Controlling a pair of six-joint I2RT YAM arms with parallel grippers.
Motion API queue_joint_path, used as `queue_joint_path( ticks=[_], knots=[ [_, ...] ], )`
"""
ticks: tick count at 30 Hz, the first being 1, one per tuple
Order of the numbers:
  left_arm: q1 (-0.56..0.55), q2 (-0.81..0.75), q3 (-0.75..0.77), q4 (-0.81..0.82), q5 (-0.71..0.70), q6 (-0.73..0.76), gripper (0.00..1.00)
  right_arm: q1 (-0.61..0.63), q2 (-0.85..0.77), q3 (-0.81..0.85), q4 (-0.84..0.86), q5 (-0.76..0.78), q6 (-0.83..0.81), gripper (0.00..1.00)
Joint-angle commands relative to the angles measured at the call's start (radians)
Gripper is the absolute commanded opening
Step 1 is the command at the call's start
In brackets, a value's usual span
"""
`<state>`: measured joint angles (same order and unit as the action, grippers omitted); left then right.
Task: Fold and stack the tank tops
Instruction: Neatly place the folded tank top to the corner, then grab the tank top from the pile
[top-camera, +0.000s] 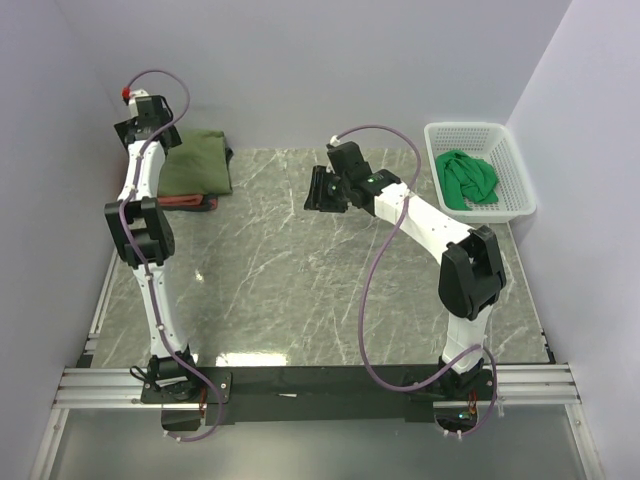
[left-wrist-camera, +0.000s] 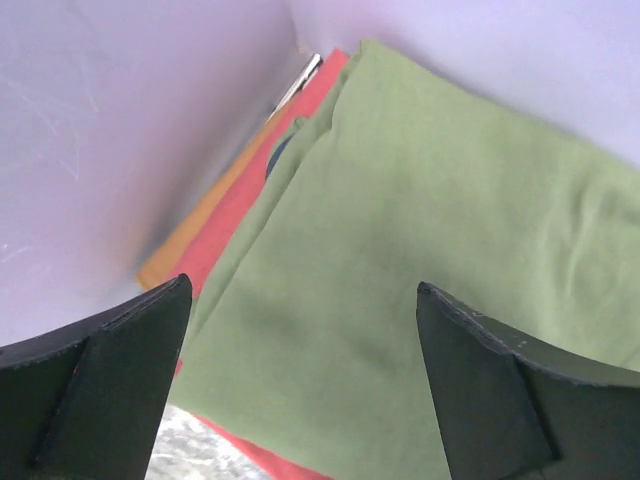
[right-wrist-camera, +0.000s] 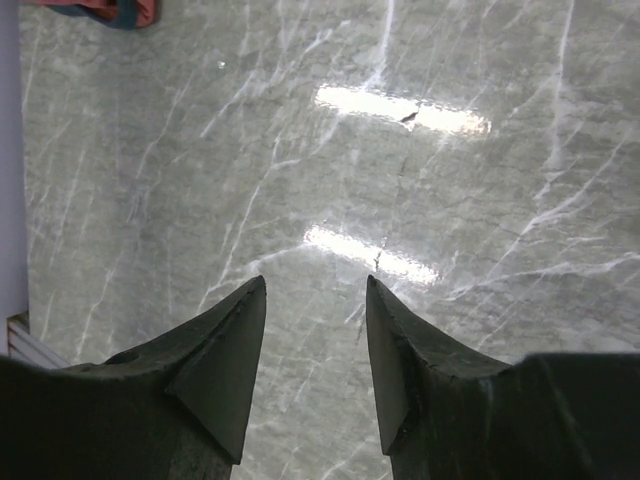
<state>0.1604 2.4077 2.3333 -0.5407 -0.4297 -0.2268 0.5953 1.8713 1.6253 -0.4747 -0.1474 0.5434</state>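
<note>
Right gripper (right-wrist-camera: 316, 282): jaws parted, nothing between them, only bare marble table (right-wrist-camera: 480, 200) underneath, roughly mid-table. Left gripper (left-wrist-camera: 302, 285): far-left corner by the wall, jaws spread wide, holding nothing, directly over the folded olive green top (left-wrist-camera: 430, 220). Can't tell if it touches the cloth. Olive top lies on the rust-red top (left-wrist-camera: 235, 215), red edge showing past it. Bright green top (top-camera: 468, 180) sits crumpled in the white basket (top-camera: 522, 190), far right, well apart from both grippers.
</note>
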Motion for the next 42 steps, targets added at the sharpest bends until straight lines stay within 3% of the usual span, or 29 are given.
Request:
queue_joint_path(
  ticks=[1,5,9,15,20,25,29,34,42],
  knots=[
    [0.007,-0.102,-0.008,0.050,0.005,-0.101,0.99,0.006,-0.029,0.038,-0.019,0.061,-0.025,0.52],
    [0.007,-0.208,-0.080,0.061,0.177,-0.242,0.99,0.003,-0.073,0.038,-0.059,0.144,-0.025,0.68],
    [-0.030,-0.323,-0.191,0.071,0.284,-0.353,0.99,-0.032,-0.132,0.029,-0.087,0.206,0.000,0.72],
    [-0.258,-0.560,-0.412,0.045,0.322,-0.393,0.99,-0.247,-0.230,-0.025,-0.122,0.261,0.082,0.78],
    [-0.513,-0.755,-0.708,0.125,0.396,-0.428,0.99,-0.428,-0.224,0.025,-0.194,0.466,0.145,0.77],
    [-0.654,-0.895,-0.894,0.146,0.471,-0.436,0.99,-0.589,-0.075,0.175,-0.254,0.543,0.141,0.77],
    [-0.682,-0.944,-0.974,0.122,0.516,-0.389,0.99,-0.681,0.075,0.297,-0.268,0.555,0.119,0.76],
    [-0.683,-0.975,-1.002,0.099,0.589,-0.341,0.99,-0.779,0.265,0.401,-0.234,0.438,0.133,0.76],
    [-0.683,-0.964,-1.005,0.070,0.626,-0.304,0.99,-0.815,0.478,0.496,-0.140,0.255,0.151,0.70]
  ],
)
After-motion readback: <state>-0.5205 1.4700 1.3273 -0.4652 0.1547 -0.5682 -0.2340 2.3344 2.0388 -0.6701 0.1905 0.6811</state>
